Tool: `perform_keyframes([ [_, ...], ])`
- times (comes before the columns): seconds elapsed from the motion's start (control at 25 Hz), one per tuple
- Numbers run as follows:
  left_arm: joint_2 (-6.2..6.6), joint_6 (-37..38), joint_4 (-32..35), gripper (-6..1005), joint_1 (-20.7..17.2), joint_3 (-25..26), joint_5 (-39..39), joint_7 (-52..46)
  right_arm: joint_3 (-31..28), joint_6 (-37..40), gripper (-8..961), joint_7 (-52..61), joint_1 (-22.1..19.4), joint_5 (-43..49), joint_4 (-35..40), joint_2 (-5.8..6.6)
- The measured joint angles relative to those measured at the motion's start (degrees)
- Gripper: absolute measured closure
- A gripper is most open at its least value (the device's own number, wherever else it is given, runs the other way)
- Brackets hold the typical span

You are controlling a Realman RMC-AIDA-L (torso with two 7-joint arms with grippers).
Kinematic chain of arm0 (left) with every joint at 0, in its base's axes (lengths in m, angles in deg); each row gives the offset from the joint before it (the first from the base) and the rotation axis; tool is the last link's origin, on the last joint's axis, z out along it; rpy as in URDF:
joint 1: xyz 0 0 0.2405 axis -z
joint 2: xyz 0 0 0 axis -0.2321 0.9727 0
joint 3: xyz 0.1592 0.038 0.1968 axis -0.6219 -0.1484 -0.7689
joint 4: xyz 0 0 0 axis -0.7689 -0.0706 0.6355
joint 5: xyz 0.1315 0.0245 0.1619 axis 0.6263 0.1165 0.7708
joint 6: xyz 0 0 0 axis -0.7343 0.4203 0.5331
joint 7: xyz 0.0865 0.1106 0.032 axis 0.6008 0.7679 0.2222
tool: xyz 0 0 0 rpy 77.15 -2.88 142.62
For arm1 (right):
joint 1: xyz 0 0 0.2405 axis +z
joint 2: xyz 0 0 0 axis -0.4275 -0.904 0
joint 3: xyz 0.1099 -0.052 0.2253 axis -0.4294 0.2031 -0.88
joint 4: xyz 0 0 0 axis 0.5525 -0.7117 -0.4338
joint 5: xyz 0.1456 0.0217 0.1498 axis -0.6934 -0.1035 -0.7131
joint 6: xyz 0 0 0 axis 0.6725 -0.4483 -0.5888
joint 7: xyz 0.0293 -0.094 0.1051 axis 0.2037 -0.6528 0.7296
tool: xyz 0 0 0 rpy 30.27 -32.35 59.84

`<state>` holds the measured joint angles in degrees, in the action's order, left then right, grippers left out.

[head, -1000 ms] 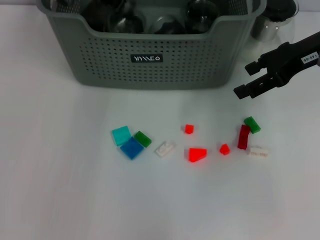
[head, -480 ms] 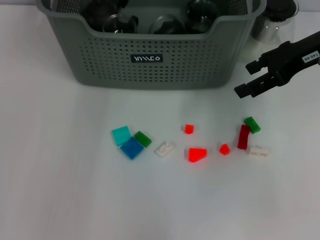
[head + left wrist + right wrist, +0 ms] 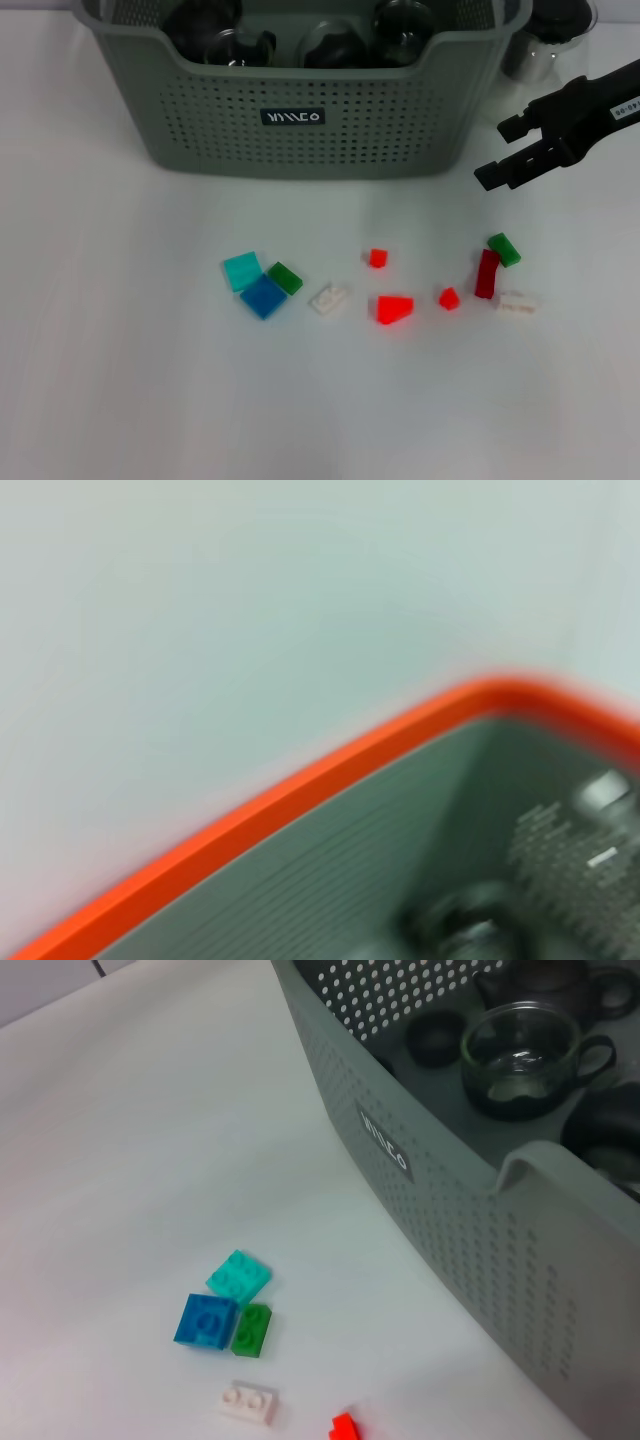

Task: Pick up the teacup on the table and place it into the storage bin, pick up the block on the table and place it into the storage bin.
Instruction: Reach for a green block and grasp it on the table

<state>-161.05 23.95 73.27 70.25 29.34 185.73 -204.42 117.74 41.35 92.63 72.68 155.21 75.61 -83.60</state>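
The right pincer [image 3: 503, 150], fingers apart and empty, hovers by the storage bin [image 3: 300, 120]. Nearest blocks lie below it on the desk [image 3: 120, 380]: dark red block [image 3: 487, 273] upright-long, green block [image 3: 504, 249] beside.

A glass teapot [image 3: 548, 40] stood at the upper right of the head view. It rested on a white table [image 3: 100, 350]. An orange rim [image 3: 300, 795] crossed the left wrist view.

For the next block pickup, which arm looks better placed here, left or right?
Right, probably. The right gripper hangs open just above the green block and dark red block, beside the storage bin. The left gripper is absent from the head view; its wrist camera shows only an orange-rimmed container.
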Motion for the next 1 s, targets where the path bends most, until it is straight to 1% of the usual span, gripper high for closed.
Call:
perform_keyframes([
  [0.08,-0.1,4.1,6.0,433,-3.0,1.1,-8.6,1.6,0.0,0.0,39,-0.1,0.0,0.0,0.0,0.1],
  [0.12,-0.02,5.4,7.4,420,-4.1,1.4,-11.9,2.4,0.0,0.2,38,-0.3,0.0,0.0,0.0,0.16],
  [0.16,0.1,7.8,9.4,406,-6.3,2.0,-18.0,4.1,0.0,0.2,38,-0.4,0.0,0.0,0.0,0.22],
  [0.24,0.43,12.0,11.4,321,-10.5,3.0,-29.7,8.4,0.0,0.3,38,-0.6,0.0,0.0,0.1,0.37],
  [0.32,0.6,15.5,11.7,236,-14.0,3.5,-38.2,12.7,0.0,0.5,38,-0.6,-0.1,0.0,0.1,0.5],
  [0.36,0.6,18.0,11.3,194,-16.9,3.8,-43.7,16.1,0.0,0.5,38,-0.7,-0.2,0.0,0.1,0.56],
  [0.44,-0.09,21.1,10.4,172,-21.0,4.1,-49.7,21.4,0.0,0.7,38,-0.7,-0.4,0.0,0.1,0.68],
  [0.48,-0.85,22.7,9.7,162,-23.1,4.2,-52.0,24.3,0.0,0.8,38,-0.7,-0.4,0.0,0.1,0.76],
  [0.56,-2.32,24.9,8.4,140,-26.4,4.4,-53.4,29.8,0.0,1.2,38,-0.7,-0.5,0.1,0.0,0.96],
  [0.64,-3.06,26.5,6.5,137,-28.4,3.9,-53.7,34.0,0.0,1.4,38,-0.5,-0.5,0.6,-0.1,1.18],
  [0.72,-3.23,27.9,2.8,135,-29.6,3.4,-53.8,38.0,0.0,1.6,38,-0.3,-0.4,1.7,-0.3,1.23],
  [0.84,-3.1,29.7,-4.9,134,-30.0,3.5,-53.2,43.7,0.0,1.7,39,-0.1,-0.2,3.7,-0.4,1.02],
  [0.92,-3.06,30.3,-9.0,134,-30.2,3.5,-51.4,48.4,0.0,1.7,39,0.0,-0.1,5.2,-0.4,0.74],
  [1.0,-3.12,30.8,-11.7,135,-30.3,3.1,-48.8,53.0,0.0,1.7,39,0.0,0.1,6.7,-0.4,0.58],
])
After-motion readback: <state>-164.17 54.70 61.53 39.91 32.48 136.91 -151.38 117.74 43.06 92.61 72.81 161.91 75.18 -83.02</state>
